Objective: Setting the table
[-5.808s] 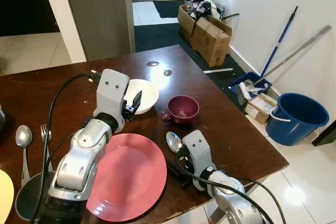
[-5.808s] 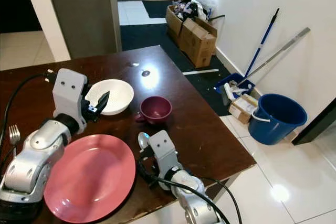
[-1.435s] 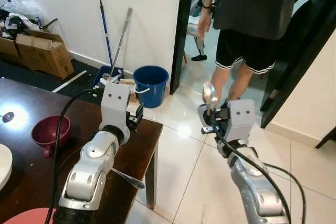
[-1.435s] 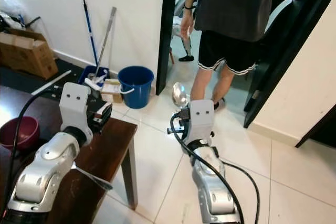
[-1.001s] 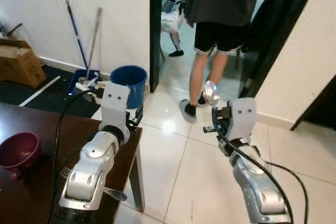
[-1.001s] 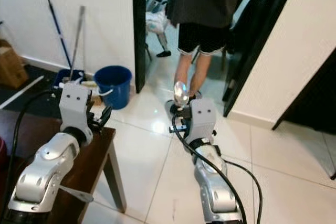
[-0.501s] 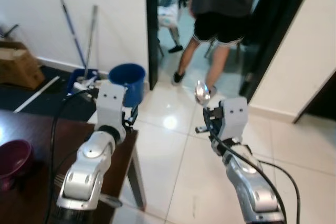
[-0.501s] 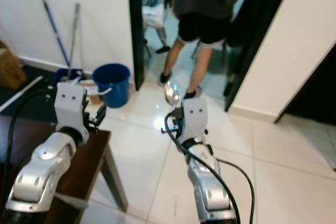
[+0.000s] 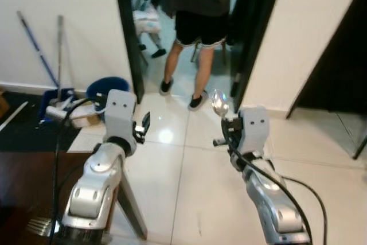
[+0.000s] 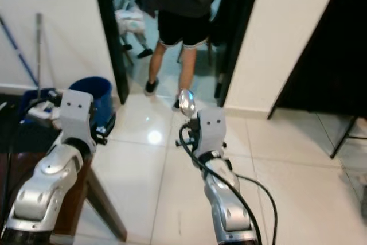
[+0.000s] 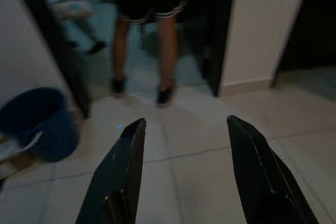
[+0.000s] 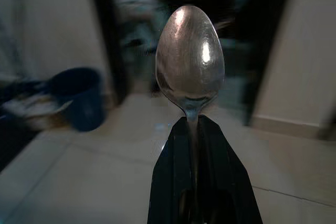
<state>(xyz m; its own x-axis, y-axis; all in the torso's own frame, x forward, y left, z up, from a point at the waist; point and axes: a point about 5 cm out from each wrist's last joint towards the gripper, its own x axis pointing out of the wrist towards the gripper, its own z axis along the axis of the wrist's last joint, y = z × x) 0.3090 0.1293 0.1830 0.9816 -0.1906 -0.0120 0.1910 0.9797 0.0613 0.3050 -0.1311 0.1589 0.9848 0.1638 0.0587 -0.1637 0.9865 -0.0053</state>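
Standing upright at frame centre, the spoon (image 9: 218,103) has its handle clamped in the right tool (image 12: 192,129), bowl above the fingertips. The left tool (image 11: 181,150), fingers apart, hangs over the floor (image 9: 189,159) near the bench (image 9: 23,199) corner, lower left.

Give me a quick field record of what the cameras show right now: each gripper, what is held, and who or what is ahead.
right gripper: shut on the spoon, bowl upright above the fingers
left gripper: open, holding nothing, raised over the tiled floor
ahead: person standing in a dark doorway
left side: blue bucket by the white wall, mop handles leaning there
table: dark wooden table corner at the robot's lower left
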